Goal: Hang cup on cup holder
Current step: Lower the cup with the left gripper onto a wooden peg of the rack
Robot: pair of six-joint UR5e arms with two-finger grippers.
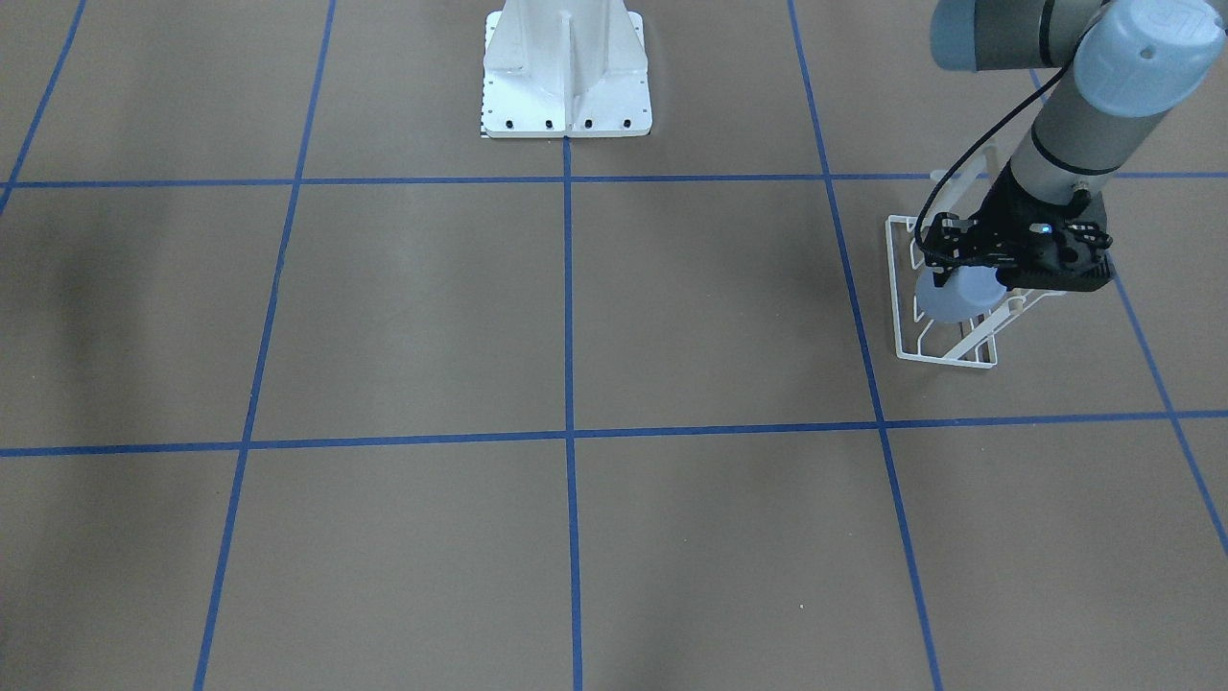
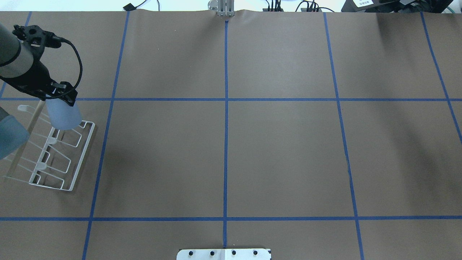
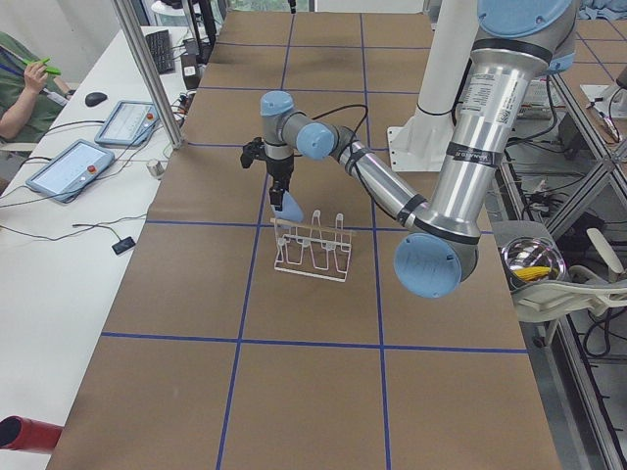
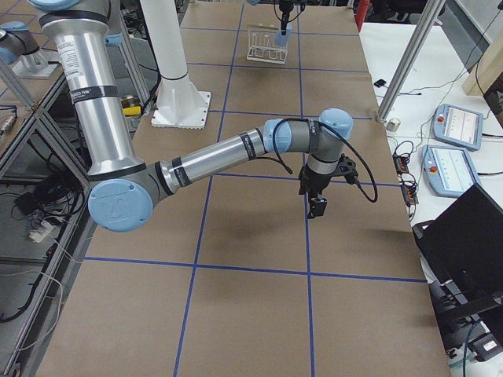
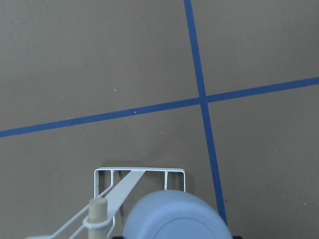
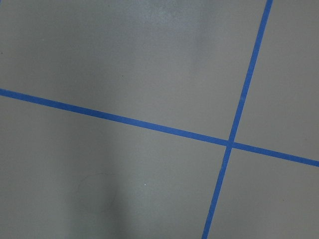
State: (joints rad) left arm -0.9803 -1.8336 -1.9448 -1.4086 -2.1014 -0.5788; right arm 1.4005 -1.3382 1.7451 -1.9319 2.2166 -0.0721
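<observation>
ROBOT ARM RELEASES CUP OVER RACK: The left pincer (image 2: 60, 98) is releasing a pale blue-grey cup (image 2: 65, 116) above the far end of a white wire cup holder (image 2: 82, 155), on the robot's left side of the brown tabletop (image 2: 281, 151). The pincer is opening at the cup's upper part, with its fingers largely hidden by the black wrist hardware and the cup itself. The cup's rounded base points away from the wrist and fills the lower edge of the left wrist view. Raised off the tabletop, the cup hangs over the holder's end prong, the one farthest from the robot's base; whether it touches the wire cannot be told.

The cup holder stands with its rectangular frame flat on the tabletop. Its slanted prongs rise toward a light wooden rod (image 2: 30, 122) that runs along its length. Blue tape lines (image 2: 226, 144) divide the tabletop into large squares, and the holder lies inside one of them, near a crossing of two lines. The white pedestal (image 1: 566, 67) is bolted at the middle of the robot's edge.

The right pincer (image 4: 317, 206) hangs pointing down above the tabletop, well apart from the holder. It shows only in a side view, so whether it is open or closed cannot be told.
</observation>
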